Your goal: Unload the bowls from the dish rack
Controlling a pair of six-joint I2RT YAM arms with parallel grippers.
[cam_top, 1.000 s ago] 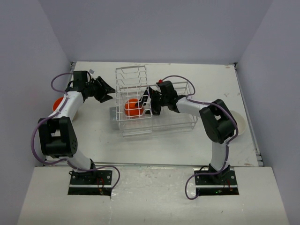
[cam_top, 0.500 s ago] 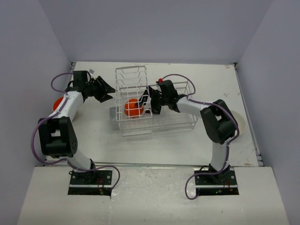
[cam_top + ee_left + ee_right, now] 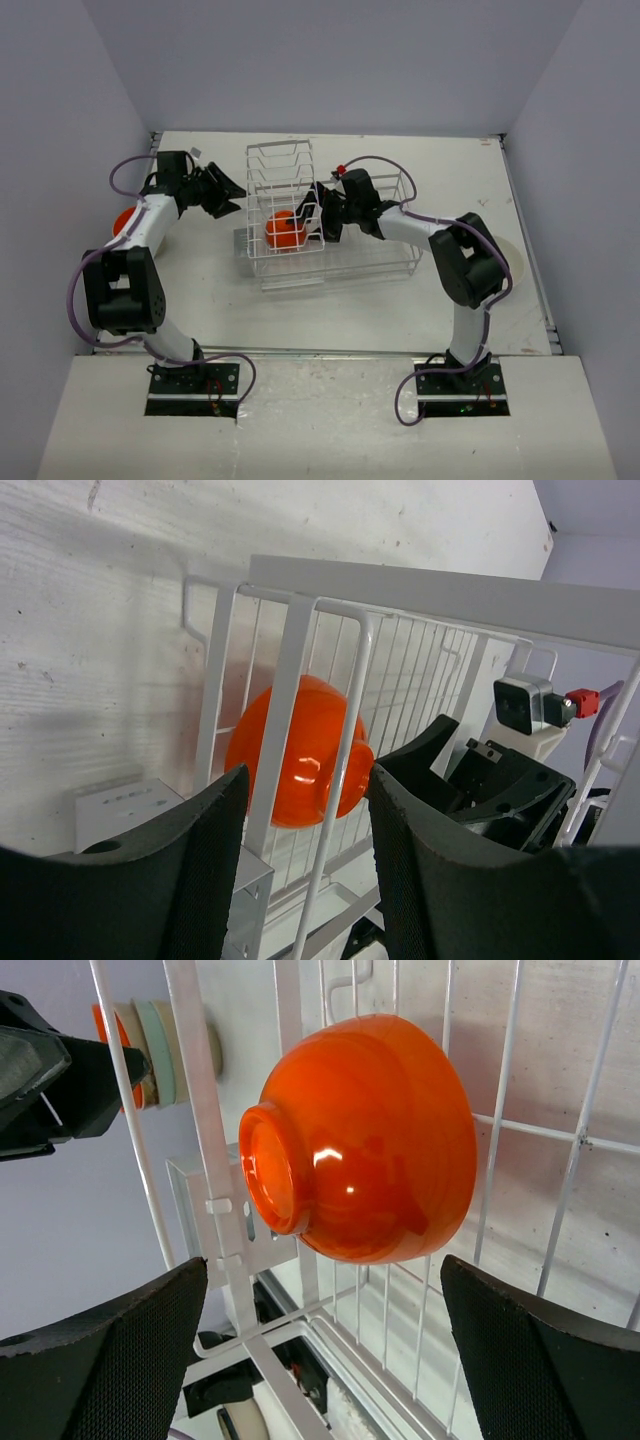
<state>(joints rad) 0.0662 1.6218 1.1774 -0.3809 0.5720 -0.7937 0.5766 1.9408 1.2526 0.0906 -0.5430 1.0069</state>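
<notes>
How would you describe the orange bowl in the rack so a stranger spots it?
On the table, find the white wire dish rack. In its tall slotted left end, an orange bowl lies tipped on its side. It is the only bowl seen inside the rack; the other orange one sits at the table's left edge.

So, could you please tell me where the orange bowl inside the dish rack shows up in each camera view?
Top external: the orange bowl is left of centre, inside the tall end of the dish rack.
Left wrist: the orange bowl is near centre, behind the dish rack wires.
Right wrist: the orange bowl fills the middle, on its side, foot pointing left.
Shared landmark: the white wire dish rack around it.
</notes>
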